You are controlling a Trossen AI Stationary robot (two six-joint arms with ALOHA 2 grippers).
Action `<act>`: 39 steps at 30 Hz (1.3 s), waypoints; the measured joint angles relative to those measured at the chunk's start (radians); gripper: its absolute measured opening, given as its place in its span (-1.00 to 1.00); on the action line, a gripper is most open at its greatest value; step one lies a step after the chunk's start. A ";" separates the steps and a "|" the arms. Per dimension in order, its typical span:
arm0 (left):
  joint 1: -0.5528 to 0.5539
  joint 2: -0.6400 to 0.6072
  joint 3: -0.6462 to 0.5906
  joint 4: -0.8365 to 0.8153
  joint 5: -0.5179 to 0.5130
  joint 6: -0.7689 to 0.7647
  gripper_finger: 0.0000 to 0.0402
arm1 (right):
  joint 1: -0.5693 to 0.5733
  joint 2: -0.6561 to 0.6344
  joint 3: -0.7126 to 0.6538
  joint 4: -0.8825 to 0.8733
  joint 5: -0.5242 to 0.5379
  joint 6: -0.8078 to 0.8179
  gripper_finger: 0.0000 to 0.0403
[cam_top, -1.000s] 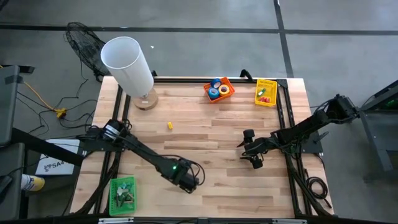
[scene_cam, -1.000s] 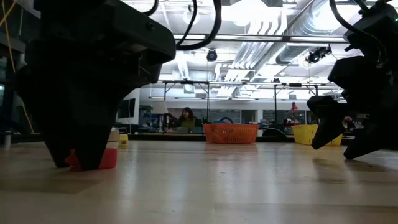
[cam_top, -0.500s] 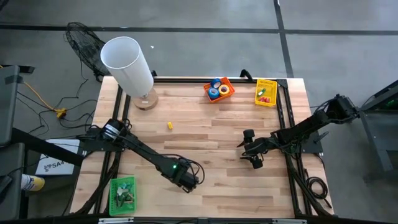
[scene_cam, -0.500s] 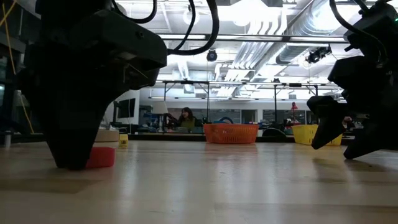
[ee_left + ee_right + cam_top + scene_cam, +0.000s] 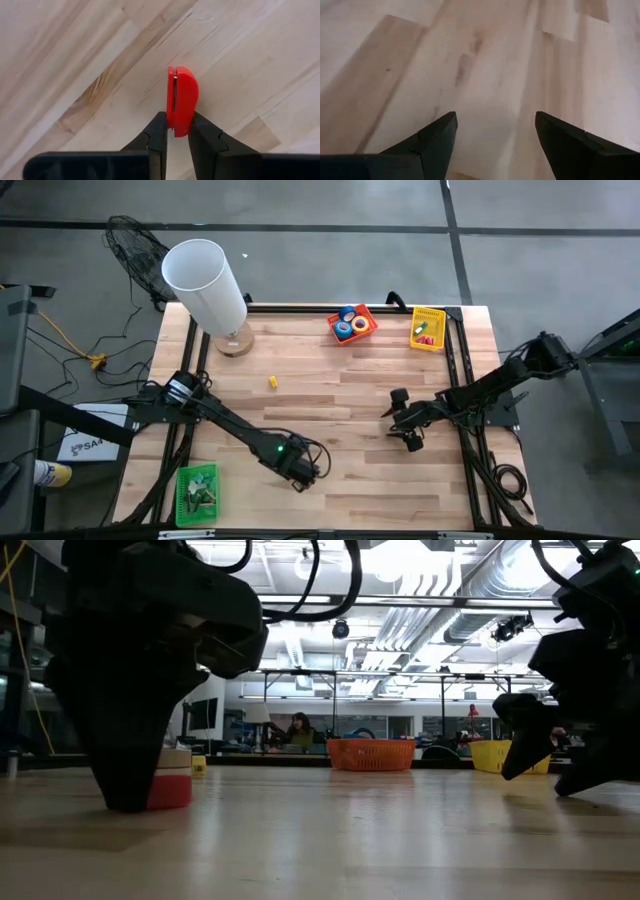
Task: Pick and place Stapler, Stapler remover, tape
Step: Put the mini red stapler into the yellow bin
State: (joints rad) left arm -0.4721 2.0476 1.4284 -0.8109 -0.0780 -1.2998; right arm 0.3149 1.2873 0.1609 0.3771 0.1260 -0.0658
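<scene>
Red stapler remover on table, pinched between closed left claw fingertips.

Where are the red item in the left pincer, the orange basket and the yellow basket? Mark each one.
red item (image 5: 182, 100): left wrist view, its flat side.
orange basket (image 5: 366, 314): high view, its right rim.
yellow basket (image 5: 428, 312): high view, its top rim.
</scene>
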 joint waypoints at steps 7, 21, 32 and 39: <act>-0.001 0.001 0.001 0.024 -0.116 0.147 -0.76 | 0.001 0.002 -0.001 0.156 -0.157 -0.083 0.32; 0.055 0.009 -0.002 0.204 -0.433 0.406 -0.76 | 0.001 0.003 -0.001 0.424 -0.170 -0.151 0.32; 0.145 0.006 -0.001 0.504 -0.531 0.780 -0.76 | -0.034 0.003 0.000 0.538 -0.151 -0.173 0.32; 0.145 0.005 0.000 0.680 -0.642 1.019 -0.76 | -0.082 0.003 0.000 0.548 -0.157 -0.168 0.32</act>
State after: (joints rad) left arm -0.3267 2.0521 1.4281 -0.1309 -0.7196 -0.2812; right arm 0.2331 1.2900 0.1608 0.9255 -0.0307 -0.2342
